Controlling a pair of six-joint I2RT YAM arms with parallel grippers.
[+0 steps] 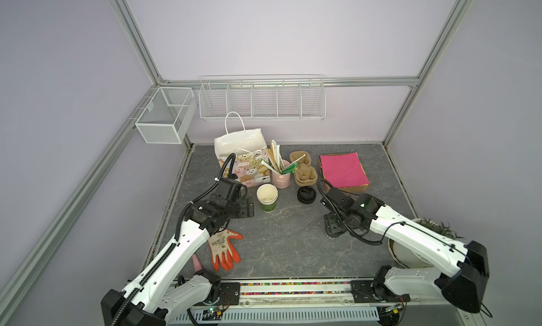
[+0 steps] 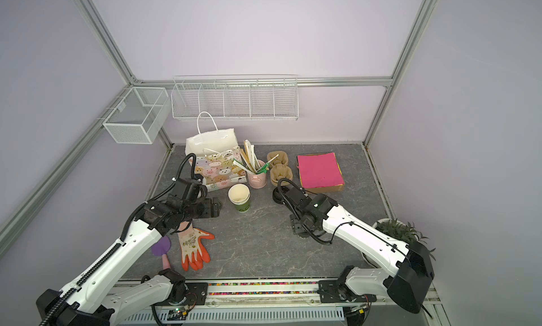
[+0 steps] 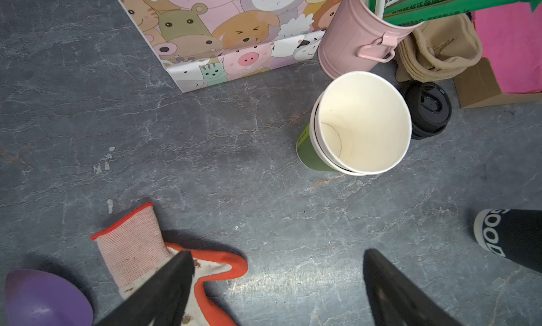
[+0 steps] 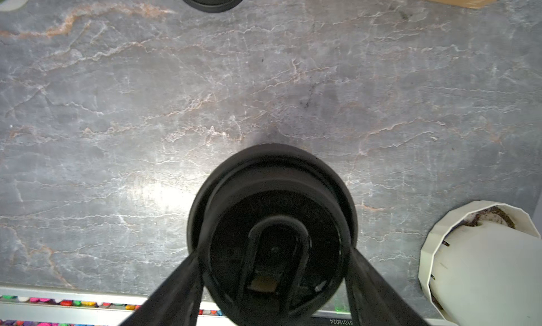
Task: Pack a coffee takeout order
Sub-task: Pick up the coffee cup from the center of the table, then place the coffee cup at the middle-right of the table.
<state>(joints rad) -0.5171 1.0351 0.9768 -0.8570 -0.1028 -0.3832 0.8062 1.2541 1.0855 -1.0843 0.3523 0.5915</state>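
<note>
The white animal-print bag (image 1: pixel 243 160) (image 3: pixel 223 31) stands open at the back left of the table. To its right lie the brown cup carrier (image 1: pixel 305 170) and pink paper sheets (image 1: pixel 343 169) on a cardboard box. Stacked paper cups (image 1: pixel 267 197) (image 3: pixel 360 122) stand in front of the bag, with black lids (image 1: pixel 306 195) beside them. My left gripper (image 1: pixel 245 207) (image 3: pixel 277 254) hovers open and empty left of the cups. My right gripper (image 1: pixel 333 229) (image 4: pixel 274 248) points down, its fingers against both sides of a dark cup's black lid (image 4: pixel 272 198).
A pink bucket (image 1: pixel 281 178) of stir sticks stands between bag and carrier. An orange-and-white glove (image 1: pixel 224 245) and a purple spatula (image 2: pixel 161 245) lie front left. A potted plant (image 2: pixel 396 230) sits front right. Wire baskets (image 1: pixel 261 101) hang on the back wall.
</note>
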